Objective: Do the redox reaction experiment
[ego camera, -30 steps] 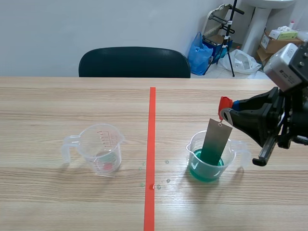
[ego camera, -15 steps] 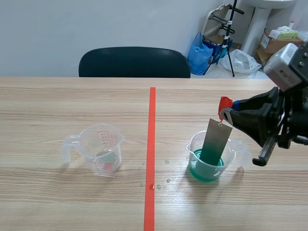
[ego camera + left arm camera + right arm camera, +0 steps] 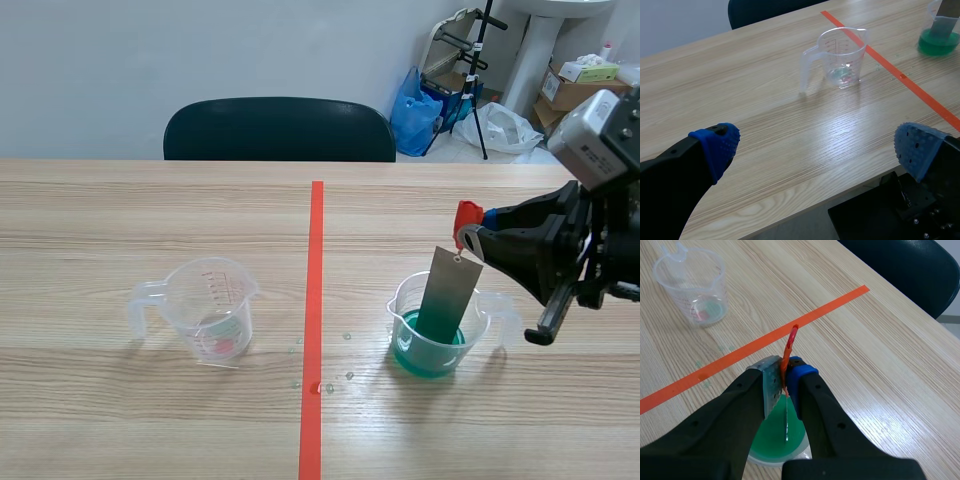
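A clear measuring cup (image 3: 432, 325) with green liquid stands right of the tape line. A grey metal strip (image 3: 445, 295) leans in it, lower end in the liquid. My right gripper (image 3: 470, 235) is shut on the red clip (image 3: 466, 218) at the strip's top. From the right wrist, the red clip (image 3: 790, 347) sits pinched between the fingers of the right gripper (image 3: 785, 377), above the green liquid (image 3: 782, 435). A second clear cup (image 3: 210, 305), nearly empty, stands left of the line. My left gripper (image 3: 815, 145) is open over the near table edge, with the nearly empty cup (image 3: 840, 57) well ahead.
An orange-red tape line (image 3: 315, 300) runs down the table's middle, with small droplets (image 3: 325, 385) beside it. A dark chair (image 3: 280, 130) stands behind the far edge. Bags and boxes (image 3: 570, 85) lie on the floor at the back right.
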